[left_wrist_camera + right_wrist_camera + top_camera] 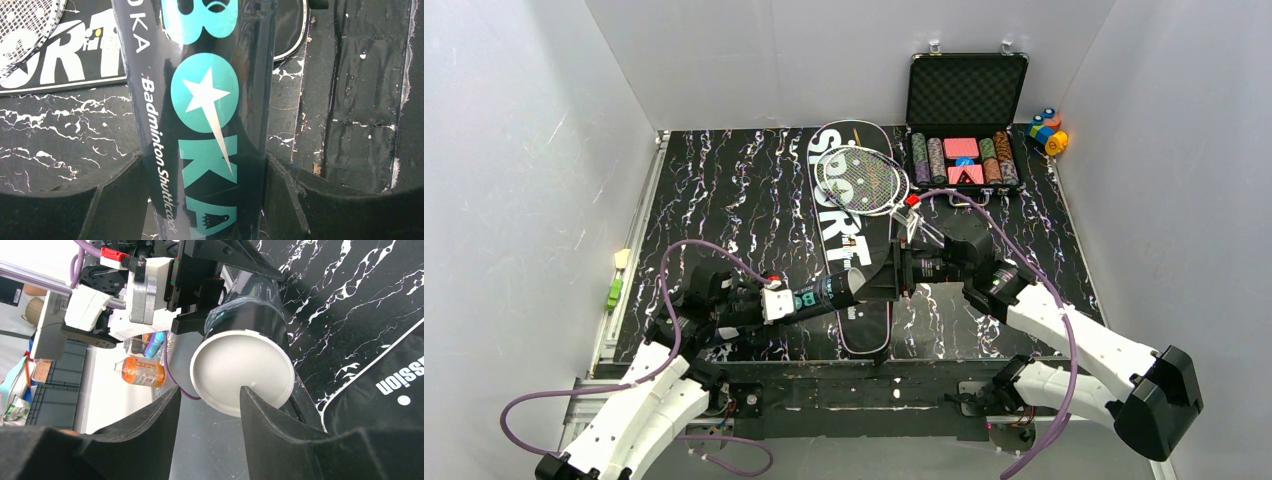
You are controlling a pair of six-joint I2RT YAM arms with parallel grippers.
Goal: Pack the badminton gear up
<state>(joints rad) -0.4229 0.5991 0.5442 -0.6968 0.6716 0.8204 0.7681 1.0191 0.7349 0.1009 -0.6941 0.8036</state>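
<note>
Black tube [829, 293]: sideways, white lid [242, 372] end over the SPORT bag [849, 215]
left gripper [202, 165]: clamped round the tube
right gripper [209, 390]: jaws apart, right at the lid

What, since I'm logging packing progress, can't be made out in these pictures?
Every view: contents of the tube; black wall and white lid hide them.
Top view: handles of the rackets, untraceable past the right arm.
Right wrist view: whether the right gripper touches the lid; a finger overlaps its rim.
Top view: whether the bag is zipped; rackets and tube cover it.
</note>
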